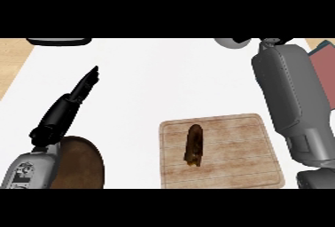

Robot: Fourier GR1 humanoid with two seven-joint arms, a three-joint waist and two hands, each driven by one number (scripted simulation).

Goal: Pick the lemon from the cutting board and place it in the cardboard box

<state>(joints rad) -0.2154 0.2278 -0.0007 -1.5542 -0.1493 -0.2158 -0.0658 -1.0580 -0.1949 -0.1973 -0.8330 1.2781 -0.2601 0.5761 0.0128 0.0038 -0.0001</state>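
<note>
– On the cutting board [242, 133] I see only one long, dark brown thing [194, 145]. It lies near the middle, with its length going away from the robot. Is this the lemon?

– By its place it must be the task's thing, but it does not look like a lemon. Nothing touches it, so I judge the picking is not yet done.

– Why is the left hand [68, 104] standing so, at the left side of the white counter [163, 75]?

– Its fingers are straight and together, pointing away from the robot, and it holds nothing. It is well apart from the board. I think it only rests there, to leave the work to the other arm. Its forearm passes over a round brown plate [82, 164].

– And the right hand [273, 43]?

– The right forearm [291, 88] reaches far along the right side, beyond the board, so the hand shows only at the top edge, beside a grey object [230, 42]. Whether it is spread or closed I cannot tell.

– Where is the cardboard box?

– A reddish-brown shape [325, 64] shows behind that forearm, at the right edge. It may be the box, but too little of it is visible to be sure.
</note>
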